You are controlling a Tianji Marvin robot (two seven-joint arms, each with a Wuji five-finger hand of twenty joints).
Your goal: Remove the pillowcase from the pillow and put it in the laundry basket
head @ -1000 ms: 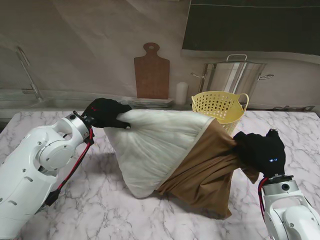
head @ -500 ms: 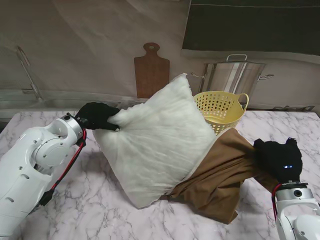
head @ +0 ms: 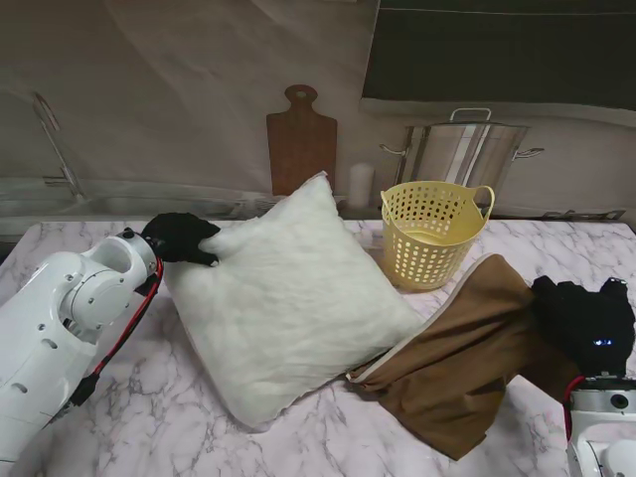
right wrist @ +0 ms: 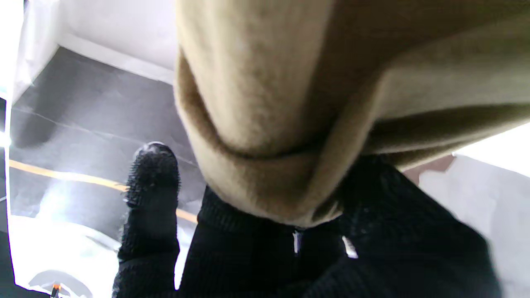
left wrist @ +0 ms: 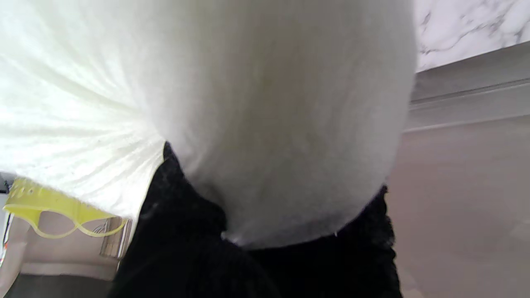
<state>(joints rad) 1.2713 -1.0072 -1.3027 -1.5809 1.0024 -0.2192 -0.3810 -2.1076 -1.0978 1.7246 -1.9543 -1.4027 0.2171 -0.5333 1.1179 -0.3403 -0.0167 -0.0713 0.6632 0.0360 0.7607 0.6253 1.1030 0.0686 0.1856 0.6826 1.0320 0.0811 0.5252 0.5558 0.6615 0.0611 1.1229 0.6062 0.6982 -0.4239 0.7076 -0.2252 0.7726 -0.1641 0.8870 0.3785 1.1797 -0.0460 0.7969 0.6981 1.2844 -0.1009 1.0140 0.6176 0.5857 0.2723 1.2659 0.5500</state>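
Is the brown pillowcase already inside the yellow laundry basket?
No, the pillowcase lies on the table, gripped by the right hand, beside the laundry basket.

No legible text or labels.

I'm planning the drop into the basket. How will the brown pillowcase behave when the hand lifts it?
Likely floppy: the pillowcase sags in loose folds from the right hand down to the table. Probably light, since a bunched corner in that hand carries it. Its open end may trail and catch the basket rim, so lift high.
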